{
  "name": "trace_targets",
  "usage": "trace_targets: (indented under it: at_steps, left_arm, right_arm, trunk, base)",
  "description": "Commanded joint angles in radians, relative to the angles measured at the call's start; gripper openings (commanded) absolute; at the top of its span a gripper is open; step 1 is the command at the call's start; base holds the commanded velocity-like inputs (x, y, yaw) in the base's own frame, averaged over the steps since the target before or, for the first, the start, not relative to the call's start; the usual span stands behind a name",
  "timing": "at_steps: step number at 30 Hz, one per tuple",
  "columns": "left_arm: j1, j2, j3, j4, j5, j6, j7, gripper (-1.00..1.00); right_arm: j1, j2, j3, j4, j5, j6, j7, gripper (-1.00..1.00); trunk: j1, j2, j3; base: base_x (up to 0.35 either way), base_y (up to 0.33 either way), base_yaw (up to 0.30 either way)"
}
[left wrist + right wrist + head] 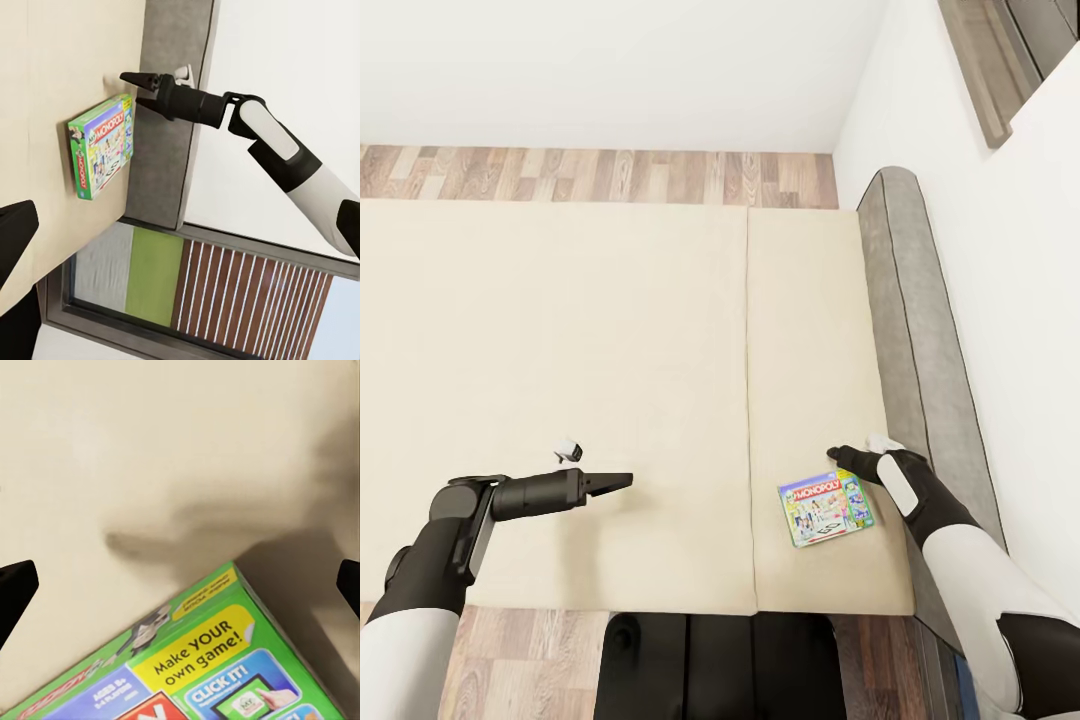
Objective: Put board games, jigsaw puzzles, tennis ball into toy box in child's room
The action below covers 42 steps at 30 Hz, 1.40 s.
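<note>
Right gripper [838, 457], jaws spread wide, hovers beside the green Monopoly board-game box [827, 507] near the cream bed's [560, 330] front edge; it should straddle the box's edges squarely before closing. Left gripper's [622, 482] jaws are open.

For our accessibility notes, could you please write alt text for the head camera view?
A green-edged Monopoly board game box lies flat on a cream mattress, near its front edge, with the robot's right gripper open just beyond the box's far corner. The left gripper hovers over the mattress to the left; a grey padded headboard lines the white wall.

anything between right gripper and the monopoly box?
No. Head view shows right gripper just beyond the Monopoly box; bare cream mattress between them.
</note>
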Motion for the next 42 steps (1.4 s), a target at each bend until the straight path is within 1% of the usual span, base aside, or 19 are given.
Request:
trace_targets:
  at_steps: [1, 25, 42]
  left_arm:
    - [0.0, 0.0, 0.001, -0.001, -0.008, 0.01, -0.008, 1.0]
    - [-0.001, -0.002, 0.0, -0.001, -0.009, 0.01, -0.008, 1.0]
    - [0.0, -0.001, 0.001, -0.001, -0.009, 0.01, -0.008, 1.0]
  right_arm:
    - [0.001, 0.0, 0.0, -0.002, -0.011, 0.004, -0.008, 1.0]
    - [0.005, 0.0, 0.001, -0.002, -0.011, 0.005, -0.008, 1.0]
    - [0.023, 0.0, 0.001, -0.002, -0.013, 0.006, -0.007, 1.0]
  trunk:
    - [0.001, -0.002, 0.0]
    - [0.001, -0.002, 0.037]
    - [0.001, -0.002, 0.064]
  base:
    - [0.0, 0.0, 0.0]
    - [0.0, 0.0, 0.0]
    - [0.0, 0.0, 0.0]
